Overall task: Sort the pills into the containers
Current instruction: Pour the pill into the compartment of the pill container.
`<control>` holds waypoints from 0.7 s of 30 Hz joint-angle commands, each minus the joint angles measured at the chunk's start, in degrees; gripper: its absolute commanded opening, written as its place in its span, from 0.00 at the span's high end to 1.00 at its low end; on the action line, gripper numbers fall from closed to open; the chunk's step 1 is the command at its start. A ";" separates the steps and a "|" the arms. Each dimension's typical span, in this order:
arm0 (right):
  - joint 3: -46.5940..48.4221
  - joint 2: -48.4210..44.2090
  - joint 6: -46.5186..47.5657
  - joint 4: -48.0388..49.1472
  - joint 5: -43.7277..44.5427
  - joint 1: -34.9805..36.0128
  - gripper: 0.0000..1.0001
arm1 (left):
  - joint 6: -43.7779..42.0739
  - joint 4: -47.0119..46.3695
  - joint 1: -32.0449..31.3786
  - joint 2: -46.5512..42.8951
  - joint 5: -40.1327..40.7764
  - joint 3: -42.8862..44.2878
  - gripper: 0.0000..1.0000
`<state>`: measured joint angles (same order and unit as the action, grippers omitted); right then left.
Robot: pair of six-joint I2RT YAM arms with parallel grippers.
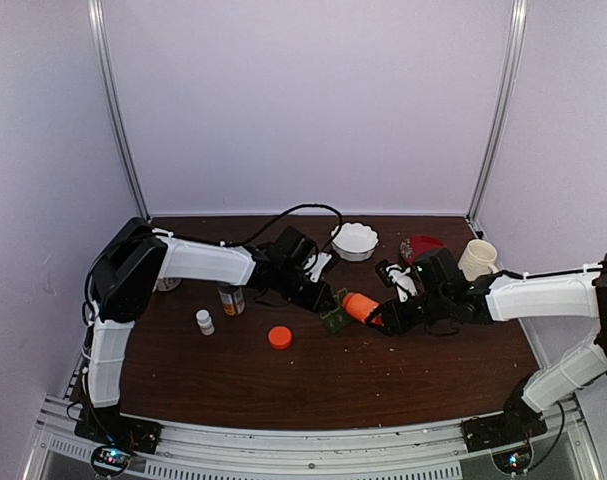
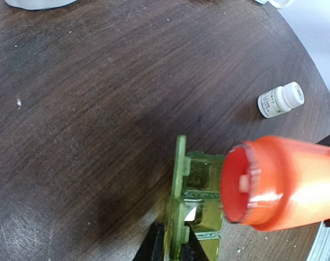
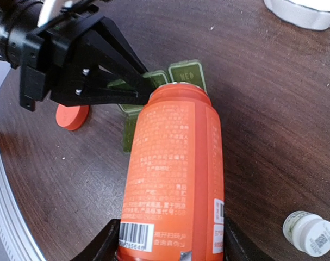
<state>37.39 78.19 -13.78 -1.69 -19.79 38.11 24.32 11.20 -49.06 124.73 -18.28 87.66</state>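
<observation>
Dark wood table [image 1: 313, 375]: left gripper [image 2: 173, 247] pinched on an edge of green pill box [image 2: 197, 168], right gripper [image 3: 173, 239] clamping tipped orange bottle [image 2: 295, 182], one whitish pill [image 2: 243, 184] at its mouth, just above the cells.

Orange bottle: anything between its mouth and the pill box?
Nothing visible. The orange bottle, mouth open, tips right at the green pill box; the left gripper pinches the box's edge, off to one side.

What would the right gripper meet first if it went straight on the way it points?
The orange plastic bottle in the right gripper would probably hit the dark-green plastic pill box, pinched by the left gripper, just beyond its mouth; depth is unclear.
</observation>
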 commanded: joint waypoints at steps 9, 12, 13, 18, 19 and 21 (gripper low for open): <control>8.20 2.85 -1.34 -10.62 -1.85 -0.31 0.83 | -1.72 -1.46 0.04 0.96 -0.31 1.02 0.93; 8.49 0.72 -1.21 -11.06 -1.74 -0.32 0.83 | -2.14 -1.47 -0.14 1.03 -0.02 1.16 0.96; 8.43 0.29 -1.18 -11.17 -1.54 -0.31 0.83 | -2.21 -1.35 -0.23 1.03 0.14 1.19 0.97; 8.63 1.96 -1.25 -13.30 -0.43 -0.34 0.83 | -2.69 -0.88 -0.51 1.05 1.04 1.44 1.00; 8.95 2.72 -1.25 -13.94 -0.28 -0.32 0.83 | -2.74 -0.88 -0.54 1.04 1.07 1.46 1.00; 9.62 3.98 -1.23 -14.81 -0.07 -0.31 0.83 | -2.83 -0.79 -0.60 1.13 1.07 1.46 1.00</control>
<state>44.82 80.03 -14.85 -13.98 -20.95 38.11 22.68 11.25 -49.25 124.73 -17.87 87.66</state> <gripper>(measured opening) 0.566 0.045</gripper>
